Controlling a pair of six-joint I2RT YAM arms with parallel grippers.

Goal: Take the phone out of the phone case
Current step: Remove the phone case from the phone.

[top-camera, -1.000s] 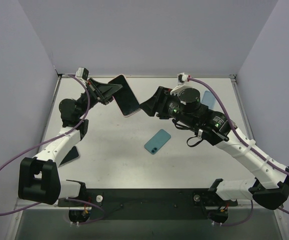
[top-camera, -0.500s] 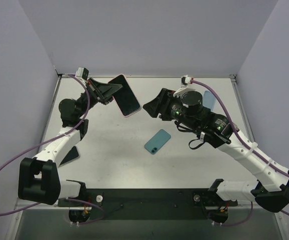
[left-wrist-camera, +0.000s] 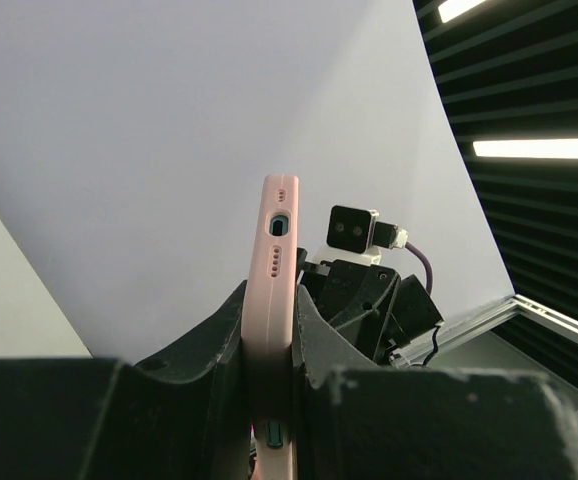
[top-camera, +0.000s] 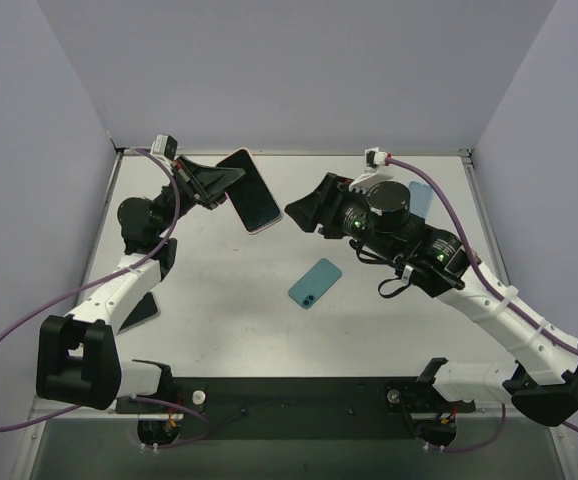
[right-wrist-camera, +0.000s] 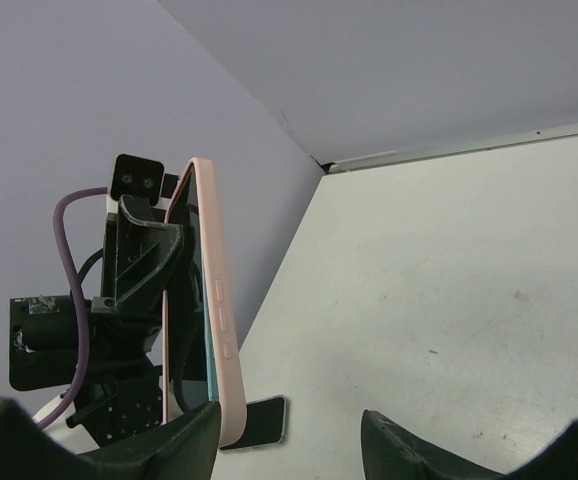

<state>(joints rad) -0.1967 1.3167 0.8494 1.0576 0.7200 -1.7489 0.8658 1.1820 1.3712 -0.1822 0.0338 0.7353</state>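
The phone (top-camera: 252, 195), dark screen up, sits in a pink phone case (top-camera: 265, 229) held tilted in the air over the back left of the table. My left gripper (top-camera: 219, 185) is shut on it. In the left wrist view the phone case (left-wrist-camera: 274, 260) stands edge-on between the left gripper (left-wrist-camera: 269, 345) jaws. My right gripper (top-camera: 301, 212) is open just right of the case's lower edge. In the right wrist view the phone case (right-wrist-camera: 217, 300) shows a teal strip of phone (right-wrist-camera: 211, 372) inside. Its lower corner reaches beside the left finger of the right gripper (right-wrist-camera: 289, 450).
A teal phone (top-camera: 315, 283) lies back up mid-table. A dark phone (top-camera: 139, 312) lies flat by the left arm, and the same dark phone (right-wrist-camera: 259, 420) shows behind the case. A light blue flat thing (top-camera: 419, 195) lies behind the right arm. Walls close three sides.
The right gripper has drawn back slightly to the right, off the phone's lower edge. The left gripper and the cased phone have not moved.
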